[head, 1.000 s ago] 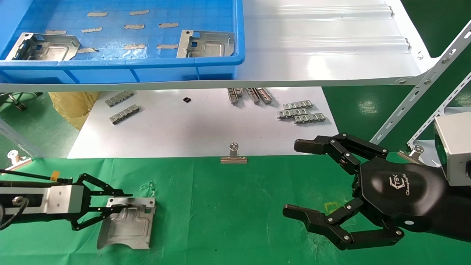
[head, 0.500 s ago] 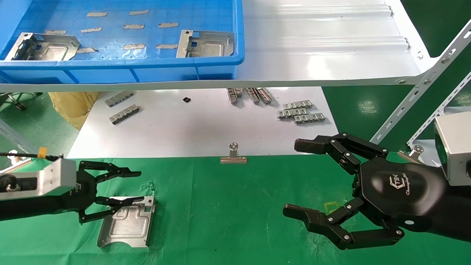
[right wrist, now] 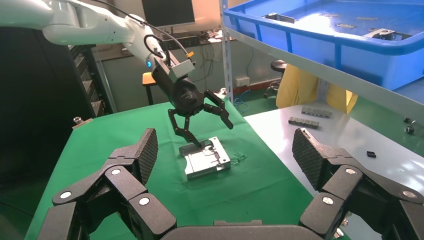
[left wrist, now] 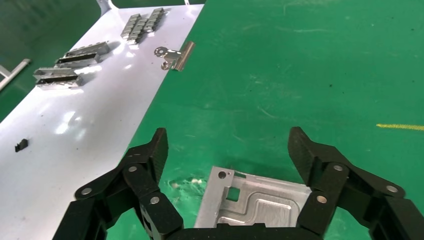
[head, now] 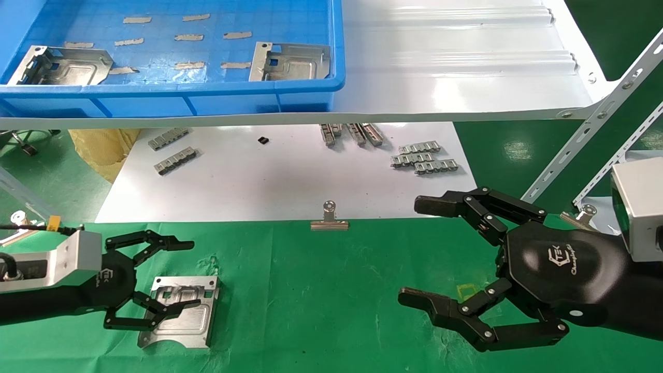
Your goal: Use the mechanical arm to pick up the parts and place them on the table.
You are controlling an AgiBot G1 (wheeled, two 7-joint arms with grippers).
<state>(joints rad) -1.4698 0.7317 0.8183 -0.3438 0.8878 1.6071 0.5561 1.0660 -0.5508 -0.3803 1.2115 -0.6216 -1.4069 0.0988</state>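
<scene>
We see the left claw low over the left part of the green table, its black fingers spread wide and holding nothing. Right beneath it one of the parts lies flat on the cloth, embossed panel up, the concave edge on the near side. The lower finger crosses above the bracket's top in the head view; whether it touches the metal, we cannot tell. From the left wrist view the bracket sits between the two parted fingers, clear of both tips.

Over on the right, the right claw hovers above the table's right part, also wide open and empty, its glossy hexagonal palm facing up. In the right wrist view its two fingers frame the far scene, with the left claw poised above the bracket.

Two more parts rest in the blue crate on the white shelf, one at the left end, one near the right wall. Below, a white sheet carries small grey chain-like strips, and a silver binder clip sits at its near edge.
</scene>
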